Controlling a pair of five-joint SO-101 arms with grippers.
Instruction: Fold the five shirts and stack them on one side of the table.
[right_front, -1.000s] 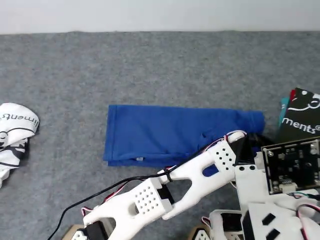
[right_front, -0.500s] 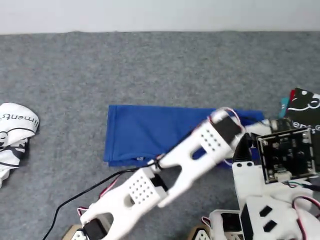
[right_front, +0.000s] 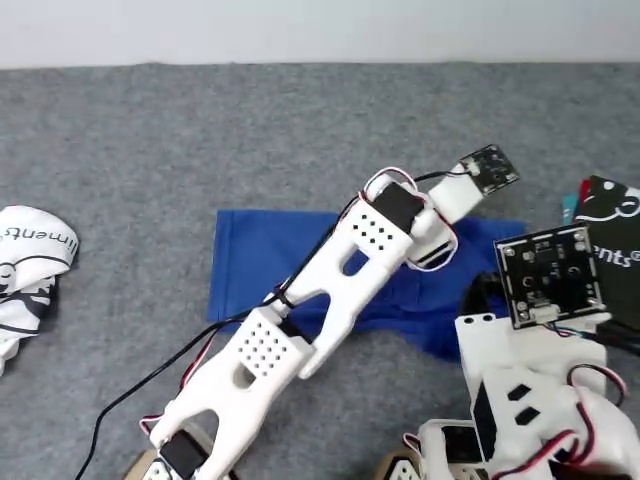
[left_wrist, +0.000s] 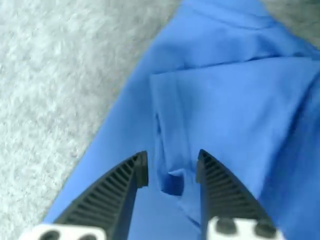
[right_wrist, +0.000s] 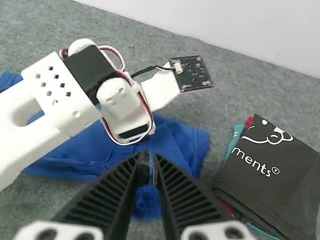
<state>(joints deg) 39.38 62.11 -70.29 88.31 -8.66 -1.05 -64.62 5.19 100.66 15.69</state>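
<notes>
Beyond grey table (perhaps felt), wall.

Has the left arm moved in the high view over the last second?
Yes. The left arm swung from the blue shirt's near edge up to its far edge, drawing away from the dark folded shirt.

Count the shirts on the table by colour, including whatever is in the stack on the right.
blue shirt: 1, partly folded mid-table
white shirt: 1, crumpled at the far left
black shirt: 1, folded, top of the stack
teal shirt: 1, only an edge showing under the black
red shirt: 1, only an edge showing under the black
Total: 5
</notes>
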